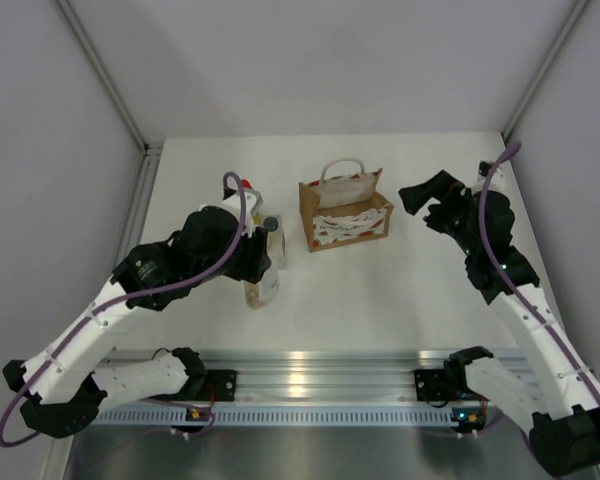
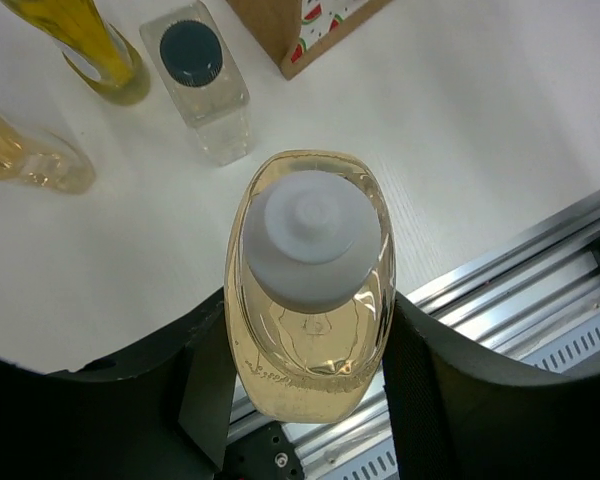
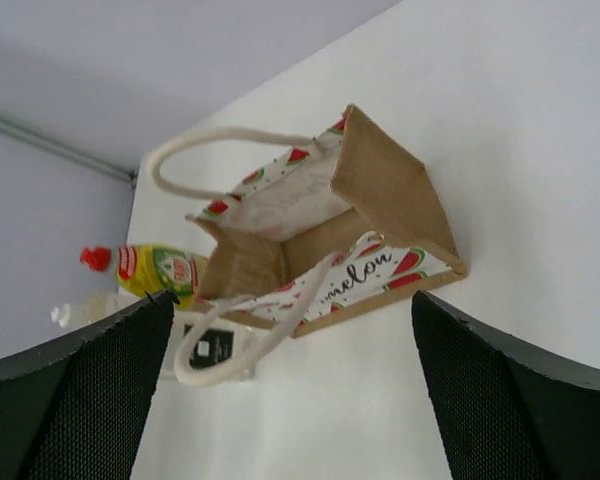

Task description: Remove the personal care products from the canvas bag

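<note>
Fingers (image 2: 208,390) of the left gripper (image 2: 308,320) clamp the amber bottle (image 2: 310,240) upright over the table (image 2: 480,150), probably to stand it beside the clear bottle (image 2: 205,80), yellow bottle (image 2: 90,45) and second amber bottle (image 2: 30,155). The right gripper (image 3: 295,420) waits spread wide and empty, facing the canvas bag (image 3: 380,190), which looks empty.

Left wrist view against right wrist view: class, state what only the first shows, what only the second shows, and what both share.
Only the left wrist view: an amber bottle with a white cap, held between the left fingers, and the metal rail at the table's near edge. Only the right wrist view: the open mouth of the canvas bag, its looped handles, and the red cap of the yellow bottle. Both: the bag, the yellow bottle and the white table.
</note>
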